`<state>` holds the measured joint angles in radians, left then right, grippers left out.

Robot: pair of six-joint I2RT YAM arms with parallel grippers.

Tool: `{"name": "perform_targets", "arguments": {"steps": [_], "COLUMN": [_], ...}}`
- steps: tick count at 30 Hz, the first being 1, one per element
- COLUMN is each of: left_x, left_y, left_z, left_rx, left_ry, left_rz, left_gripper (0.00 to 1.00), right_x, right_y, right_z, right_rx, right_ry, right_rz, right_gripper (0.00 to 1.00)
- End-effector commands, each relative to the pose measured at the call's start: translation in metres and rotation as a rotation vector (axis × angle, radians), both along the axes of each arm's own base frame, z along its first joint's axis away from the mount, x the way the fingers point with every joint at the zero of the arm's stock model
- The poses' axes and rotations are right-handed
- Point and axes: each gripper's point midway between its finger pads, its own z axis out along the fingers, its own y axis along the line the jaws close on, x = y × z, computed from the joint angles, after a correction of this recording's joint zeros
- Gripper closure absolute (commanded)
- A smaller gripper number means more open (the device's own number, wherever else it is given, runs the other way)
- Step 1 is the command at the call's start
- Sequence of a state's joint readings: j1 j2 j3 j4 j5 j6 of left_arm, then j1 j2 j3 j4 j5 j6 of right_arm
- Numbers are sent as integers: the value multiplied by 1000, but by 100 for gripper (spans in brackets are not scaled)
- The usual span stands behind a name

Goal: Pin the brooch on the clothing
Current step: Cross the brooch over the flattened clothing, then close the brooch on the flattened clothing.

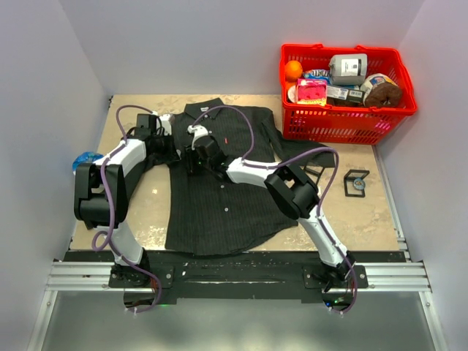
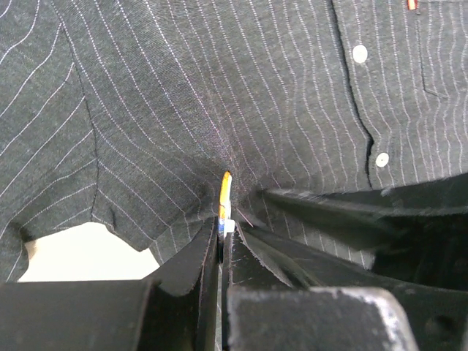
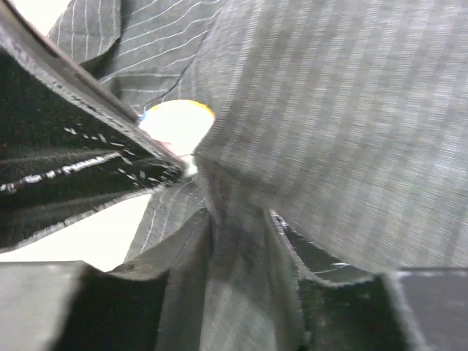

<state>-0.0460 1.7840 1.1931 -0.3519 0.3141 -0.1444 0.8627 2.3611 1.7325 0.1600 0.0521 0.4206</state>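
Note:
The clothing [image 1: 219, 208], a dark pinstriped shirt, lies flat on the table with its collar at the far side. Both grippers meet at its upper left chest. My left gripper [image 2: 221, 234] is shut on the brooch [image 2: 225, 196], seen edge-on as a thin yellow and blue disc pressed against the puckered fabric [image 2: 219, 95]. From the right wrist the brooch [image 3: 178, 121] shows as a pale round disc behind the cloth. My right gripper [image 3: 238, 234] stands open, a loose fold of the shirt [image 3: 329, 110] still lying between its fingers.
A red basket [image 1: 336, 126] of groceries stands at the back right. A small black-framed object [image 1: 357, 180] lies on the table right of the shirt. Something blue [image 1: 85, 159] sits at the table's left edge. Pale buttons [image 2: 359, 53] run down the shirt front.

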Motion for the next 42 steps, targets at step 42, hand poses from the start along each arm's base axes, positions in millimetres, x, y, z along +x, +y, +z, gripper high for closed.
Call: {"name": "perform_targets", "arguments": {"steps": [42], "left_x": [-3], "left_y": [-23], "left_z": [-33], "left_rx": [-123], "left_ry": [-61], "left_rz": [-398], "left_gripper": [89], "right_x": [22], "right_y": [-26], "right_z": [11], "right_rx": [108], "right_ry": [-53], "right_rz": [277], "right_gripper": [44]}}
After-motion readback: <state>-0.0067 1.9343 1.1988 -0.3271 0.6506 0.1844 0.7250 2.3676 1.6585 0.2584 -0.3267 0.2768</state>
